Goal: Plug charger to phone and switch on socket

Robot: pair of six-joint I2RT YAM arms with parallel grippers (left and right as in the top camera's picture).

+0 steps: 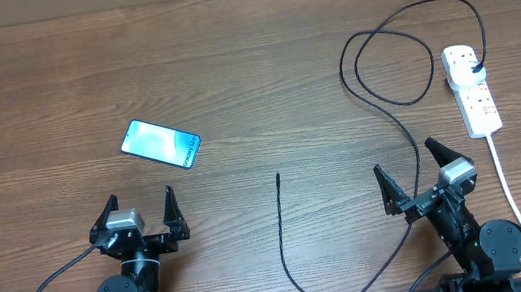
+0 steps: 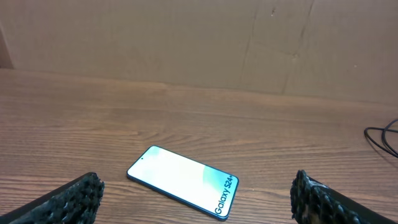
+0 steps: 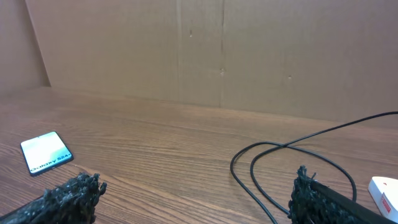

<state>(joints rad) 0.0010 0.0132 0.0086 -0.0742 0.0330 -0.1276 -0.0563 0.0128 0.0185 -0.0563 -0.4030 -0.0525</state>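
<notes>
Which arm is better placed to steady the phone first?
Left, probably. The phone lies just ahead of the open left gripper; the right gripper sits far across, nearer the socket.

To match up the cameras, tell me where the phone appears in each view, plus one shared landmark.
Overhead: phone left of centre, beyond the left gripper.
Left wrist: phone low, near centre.
Right wrist: phone low, at the left edge.
Shared landmark: the black charger cable, seen in all three.
</notes>
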